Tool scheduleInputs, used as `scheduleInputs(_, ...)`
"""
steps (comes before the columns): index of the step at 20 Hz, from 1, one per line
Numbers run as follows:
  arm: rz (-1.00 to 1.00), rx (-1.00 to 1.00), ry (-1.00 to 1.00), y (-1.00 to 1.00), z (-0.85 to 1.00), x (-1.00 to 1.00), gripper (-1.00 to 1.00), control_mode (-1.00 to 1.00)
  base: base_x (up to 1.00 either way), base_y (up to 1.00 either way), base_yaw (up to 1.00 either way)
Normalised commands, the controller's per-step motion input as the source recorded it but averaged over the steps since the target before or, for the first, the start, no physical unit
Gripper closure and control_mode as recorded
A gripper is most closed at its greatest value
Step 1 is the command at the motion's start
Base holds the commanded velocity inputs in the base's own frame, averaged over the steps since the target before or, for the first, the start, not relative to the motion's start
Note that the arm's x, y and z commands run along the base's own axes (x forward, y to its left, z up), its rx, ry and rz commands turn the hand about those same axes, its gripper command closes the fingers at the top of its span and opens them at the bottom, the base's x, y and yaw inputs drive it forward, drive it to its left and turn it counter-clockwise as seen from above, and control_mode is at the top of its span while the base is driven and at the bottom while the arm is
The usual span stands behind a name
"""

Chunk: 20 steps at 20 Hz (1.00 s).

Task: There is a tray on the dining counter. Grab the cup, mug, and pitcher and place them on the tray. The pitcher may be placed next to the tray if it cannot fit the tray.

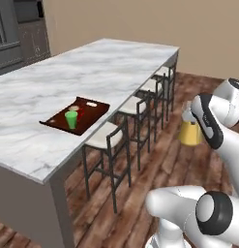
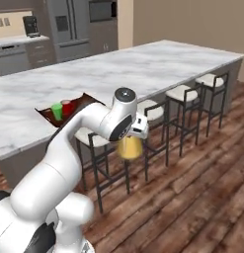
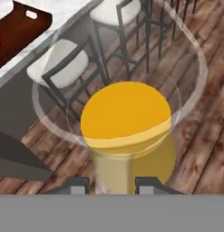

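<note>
The pitcher (image 3: pixel 126 122) hangs in the air off the stool side of the dining counter (image 1: pixel 53 82), above the wooden floor (image 1: pixel 155 164) and clear of the marble top. From the hand view its amber body sits directly ahead of the gripper (image 3: pixel 111 185), with the clear whitish top ringing it and the 2 dark fingertips (image 3: pixel 77 186) flanking its near wall, so the jaws are closed on the pitcher. In the left base view its yellow base (image 1: pixel 190 133) shows just below the arm's wrist, and in the right base view it hangs under the hand (image 2: pixel 129 147) in front of the nearest stool (image 2: pixel 94 141).

The tray (image 1: pixel 94 112) lies on the dining counter near the stool-side edge, well apart from the pitcher. On the tray stand the cup (image 1: pixel 71 119) and the mug (image 1: pixel 75 112), just beside each other toward the tray's near end; whether they touch is not clear. The far end of the tray, with its small white handle (image 1: pixel 91 103), is bare.

A row of stools with white seats and dark frames (image 1: pixel 140 104) lines the counter's edge beyond the tray. Past the counter's far side, dark cabinets (image 2: pixel 79 27) stand against the wall.
</note>
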Motion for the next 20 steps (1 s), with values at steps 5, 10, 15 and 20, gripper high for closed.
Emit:
scheduleInputs(5,0.00,0.00,0.00,0.00,0.00,0.00,1.00,1.00,0.65,-0.79,0.54)
scheduleInputs(10,0.00,0.00,0.00,0.00,0.00,0.00,1.00,1.00,0.53,-0.83,0.52)
scheduleInputs(15,0.00,0.00,0.00,0.00,0.00,0.00,1.00,1.00,0.20,-0.84,0.54)
scheduleInputs(20,0.00,0.00,0.00,0.00,0.00,0.00,1.00,1.00,0.02,-0.40,0.61)
